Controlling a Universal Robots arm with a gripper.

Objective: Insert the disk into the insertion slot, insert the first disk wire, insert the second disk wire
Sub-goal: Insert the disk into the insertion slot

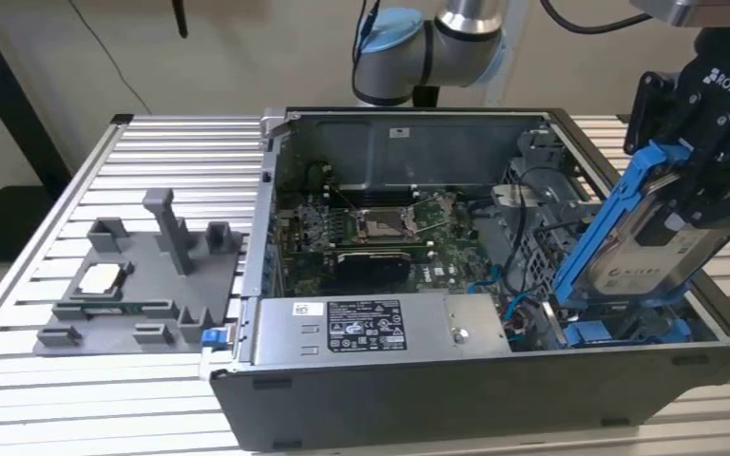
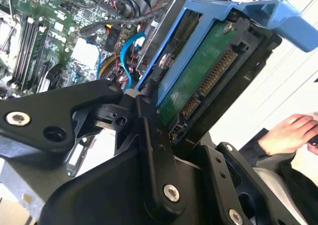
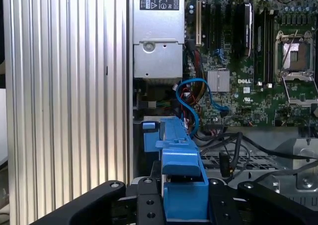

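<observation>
— Blue carrier, silver drive: where does my disk (image 1: 650, 252) stand?

— Your gripper (image 1: 692, 204) has its fingers clamped on it and holds it tilted. Its lower end is down by the blue rails of the insertion slot (image 1: 619, 332), in the corner of the open case (image 1: 467, 408) at the exterior view's right. I can't tell whether it touches them. It isn't lying flat in the bay, so I'd judge step one under way, not finished.

— And the two wires?

— Neither is plugged in, by my reading. In the second wrist view the disk's connector edge (image 2: 213, 78) is bare. A blue cable (image 3: 191, 98) loops loose beside the power-supply box (image 3: 158, 51). You've both wire steps left.
</observation>
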